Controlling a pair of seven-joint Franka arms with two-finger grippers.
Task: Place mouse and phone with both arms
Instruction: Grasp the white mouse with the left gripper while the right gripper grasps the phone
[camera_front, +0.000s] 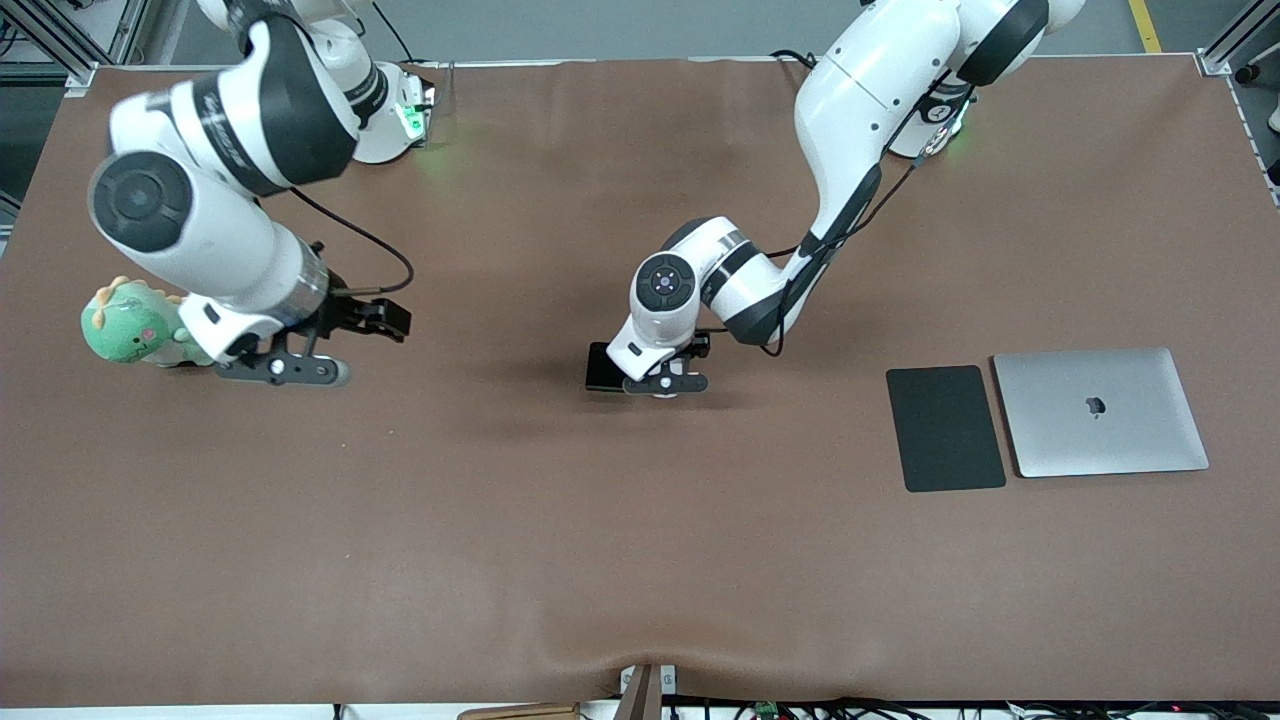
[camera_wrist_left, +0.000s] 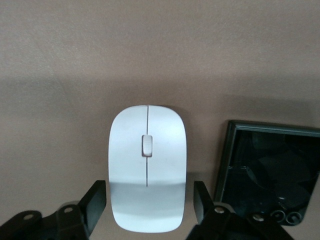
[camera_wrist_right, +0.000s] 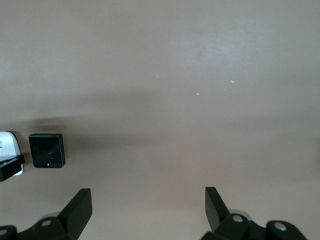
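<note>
While its fingers (camera_wrist_left: 95, 202) stand spread on either side of the white mouse (camera_wrist_left: 147, 167), seemingly just short of touching, the left gripper (camera_front: 664, 383) sits low at the front view's centre. Just beside the mouse lies the black phone (camera_front: 602, 367). At centre-left of that frame the right gripper (camera_front: 290, 366) hangs wide open and empty beside a green plush dinosaur (camera_front: 132, 324). At right, a black mat (camera_front: 944, 428) adjoins a closed silver laptop (camera_front: 1100, 411).

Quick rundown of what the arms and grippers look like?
Both arms, left arm and right arm, are glossy white with black joint bands, round black joint caps, green-lit bases and a black cable to the wrist. Left gripper and right gripper: black, two blocky fingers.
</note>
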